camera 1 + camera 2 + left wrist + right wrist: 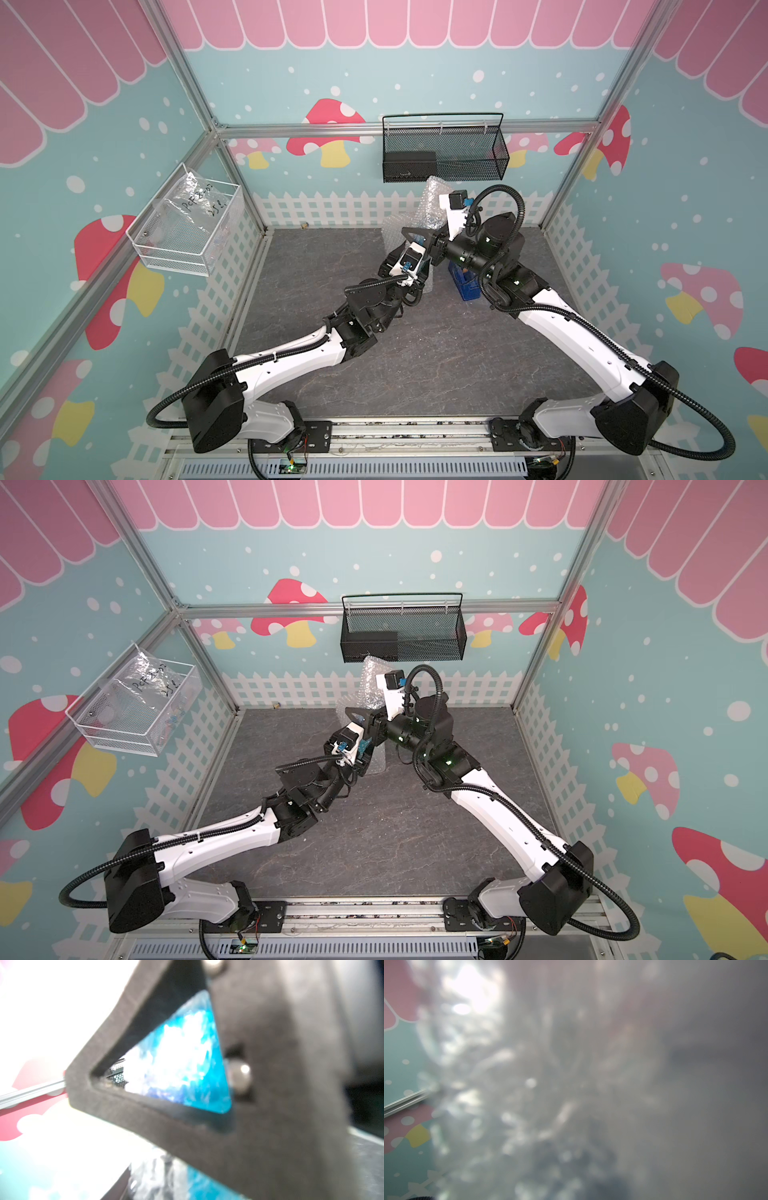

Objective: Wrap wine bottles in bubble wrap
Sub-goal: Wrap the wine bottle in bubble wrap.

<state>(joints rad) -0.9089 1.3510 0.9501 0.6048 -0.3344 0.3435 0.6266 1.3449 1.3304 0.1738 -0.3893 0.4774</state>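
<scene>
The bubble wrap [432,199] stands up in a crumpled sheet at the back middle of the table, in both top views [370,675]. Both grippers meet at its middle: my left gripper [415,249] from the front left, my right gripper [434,244] from the right. The bright-blue wine bottle [187,1059] shows in the left wrist view through the triangular cut-out of a black finger [270,1064], with wrap around it. A sliver of it shows in a top view [365,746]. Blurred bubble wrap [529,1084] fills the right wrist view. The jaws are hidden there.
A dark-blue tape dispenser [467,284] stands on the table under the right wrist. A black mesh basket [444,149] hangs on the back wall. A white wire basket [158,253] holding a clear plastic bag [195,203] hangs on the left wall.
</scene>
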